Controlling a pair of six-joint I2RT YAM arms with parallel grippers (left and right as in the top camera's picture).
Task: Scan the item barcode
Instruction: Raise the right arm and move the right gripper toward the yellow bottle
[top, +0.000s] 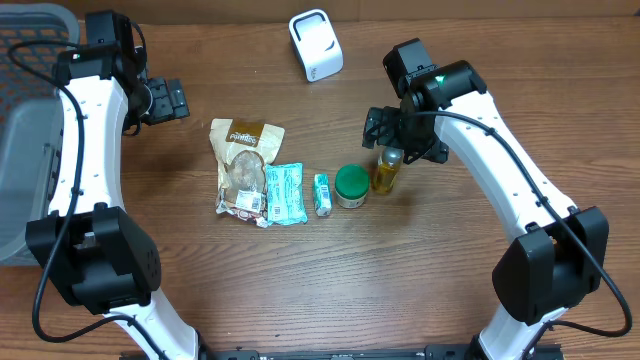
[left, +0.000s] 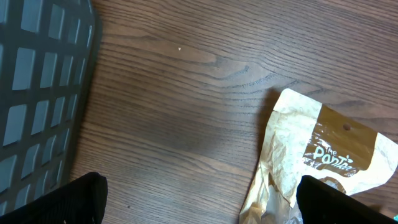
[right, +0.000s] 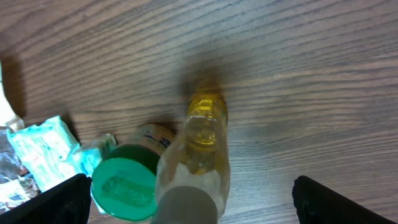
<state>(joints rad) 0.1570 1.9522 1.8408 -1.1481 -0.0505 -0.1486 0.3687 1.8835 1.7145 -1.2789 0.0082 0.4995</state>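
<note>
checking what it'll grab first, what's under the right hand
A small bottle of yellow liquid stands upright on the table under the open right hand, not gripped. A green-lidded jar sits beside it. The bottle's label and any barcode cannot be seen.

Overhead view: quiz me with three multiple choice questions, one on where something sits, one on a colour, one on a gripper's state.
1. Where in the row of items does the yellow bottle stand?
A. At the end nearest the right arm.
B. In the middle.
C. At the end nearest the left arm.

2. What colour is the jar's lid?
A. Red.
B. Green.
C. White.

3. How is the right gripper?
A. Shut on the bottle.
B. Shut on nothing.
C. Open above the bottle.

Answers: 1 A, it is last in the row, under the right arm; 2 B, the round lid is plainly green; 3 C, the right wrist view shows it spread wide with the bottle between.
</note>
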